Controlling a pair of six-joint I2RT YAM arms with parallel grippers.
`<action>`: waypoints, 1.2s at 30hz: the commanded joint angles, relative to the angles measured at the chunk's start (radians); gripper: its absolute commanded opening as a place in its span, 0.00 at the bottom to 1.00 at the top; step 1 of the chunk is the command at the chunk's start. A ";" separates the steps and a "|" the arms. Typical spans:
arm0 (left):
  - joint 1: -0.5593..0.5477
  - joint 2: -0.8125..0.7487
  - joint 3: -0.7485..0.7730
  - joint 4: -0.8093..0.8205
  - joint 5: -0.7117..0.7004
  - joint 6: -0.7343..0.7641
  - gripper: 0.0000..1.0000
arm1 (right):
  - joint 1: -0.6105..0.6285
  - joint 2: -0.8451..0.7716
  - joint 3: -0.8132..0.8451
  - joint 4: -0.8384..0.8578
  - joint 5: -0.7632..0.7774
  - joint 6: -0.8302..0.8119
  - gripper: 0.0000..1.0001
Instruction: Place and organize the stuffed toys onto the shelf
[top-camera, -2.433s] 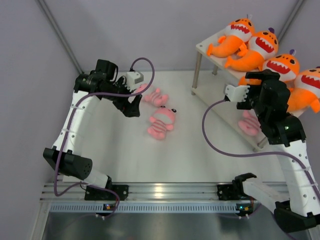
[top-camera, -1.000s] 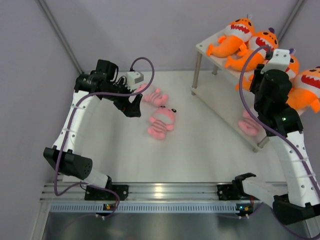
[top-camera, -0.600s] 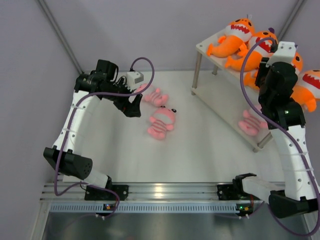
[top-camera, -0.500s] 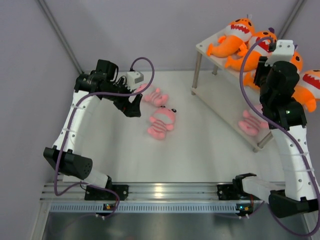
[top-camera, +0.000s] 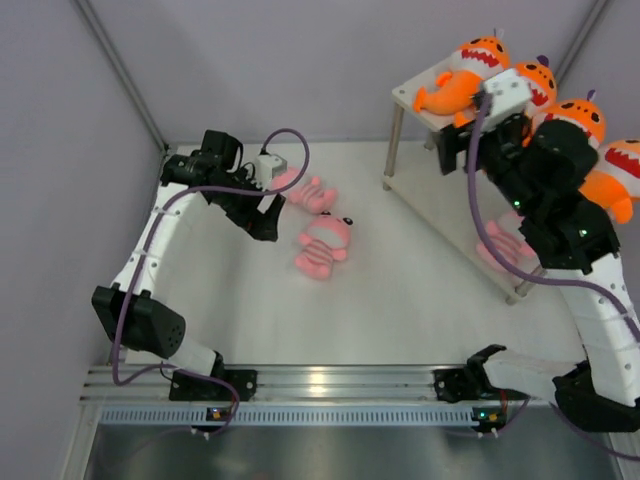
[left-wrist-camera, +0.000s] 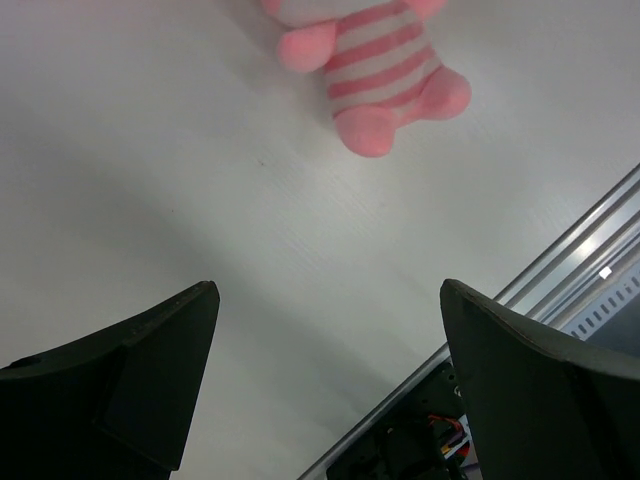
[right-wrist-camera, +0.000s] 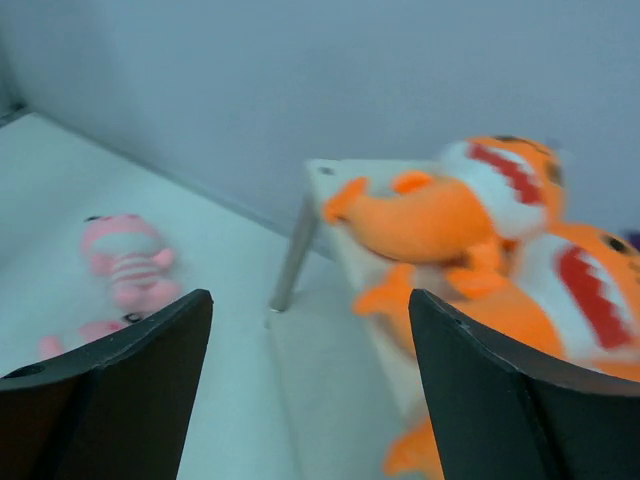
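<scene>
Four orange shark plush lie in a row on the shelf's top board (top-camera: 409, 93): one at the far end (top-camera: 468, 68), one half hidden by my right arm (top-camera: 535, 82), and two more (top-camera: 572, 120) (top-camera: 612, 172). One pink striped plush (top-camera: 503, 246) lies on the lower board. Two pink plush lie on the table (top-camera: 306, 192) (top-camera: 322, 246). My left gripper (top-camera: 262, 216) is open and empty just left of them; its wrist view shows one pink plush (left-wrist-camera: 375, 70) ahead. My right gripper (top-camera: 452, 152) is open and empty above the shelf's left end, facing the sharks (right-wrist-camera: 440, 215).
The shelf's grey leg (right-wrist-camera: 294, 250) stands in front of my right gripper (right-wrist-camera: 310, 390). Grey walls close the workspace at the back and the sides. An aluminium rail (top-camera: 330, 385) with the arm bases runs along the near edge.
My right arm has swung from the shelf's right end leftward to over its left end, empty. My left arm has shifted slightly. The plush have not moved.
</scene>
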 joint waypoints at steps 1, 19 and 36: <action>0.045 0.017 -0.094 0.104 -0.110 -0.052 0.99 | 0.253 0.101 -0.075 -0.049 -0.107 -0.109 0.81; 0.197 -0.094 -0.476 0.341 -0.416 -0.070 0.99 | 0.508 0.540 -0.550 0.529 -0.235 0.009 0.78; 0.203 -0.095 -0.471 0.338 -0.369 -0.055 0.99 | 0.559 0.646 -0.438 0.376 0.170 0.001 0.00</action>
